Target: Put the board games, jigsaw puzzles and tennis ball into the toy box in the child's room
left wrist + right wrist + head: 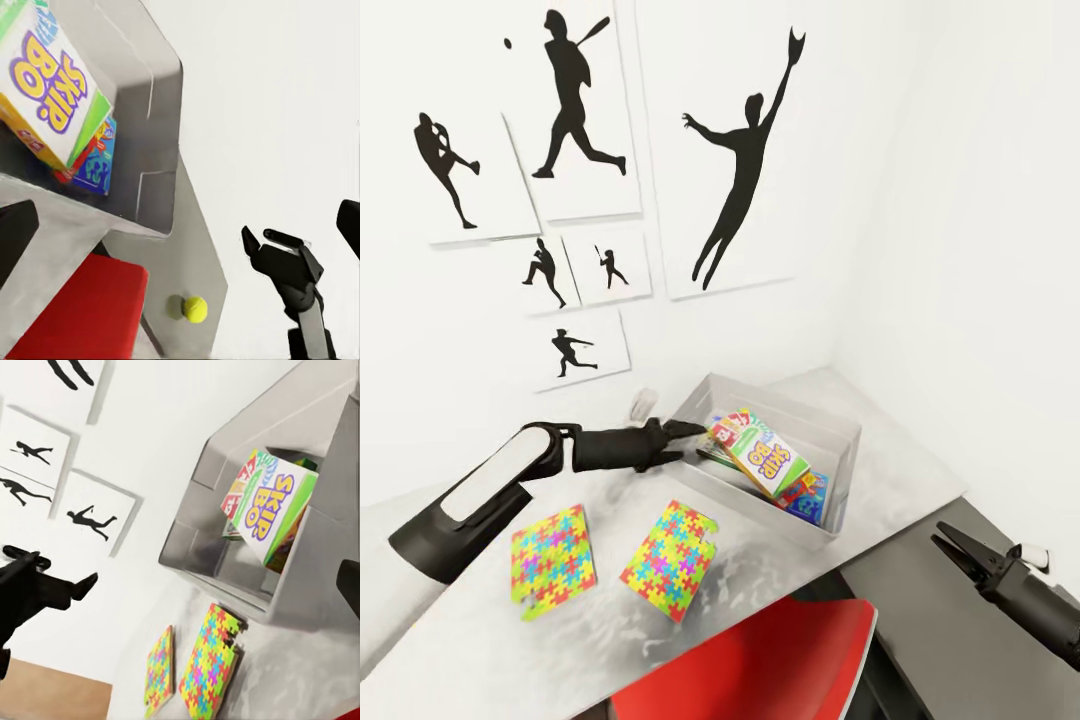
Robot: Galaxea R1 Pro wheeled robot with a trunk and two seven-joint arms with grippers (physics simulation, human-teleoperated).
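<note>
From the head view the left gripper [695, 431] reached over the toy box's [840, 455] left rim, jaws apparently parted and holding nothing, with board games [768, 456] tilted inside and two jigsaw puzzles [612, 556] flat on the table [905, 470] nearer. The left wrist view caught the tennis ball [195, 309] on the floor beside the red chair [82, 309]. The right gripper [960, 549] hung off to the right, fingers spread, empty.

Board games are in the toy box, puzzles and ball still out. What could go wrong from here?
The Skip-Bo box leans tilted across the other board games in the toy box, so the two jigsaw puzzles may not lie flat and could ride over the rim. The tennis ball sits on the floor; a nudge could roll it away. The left gripper is at the box rim and could shove it.
</note>
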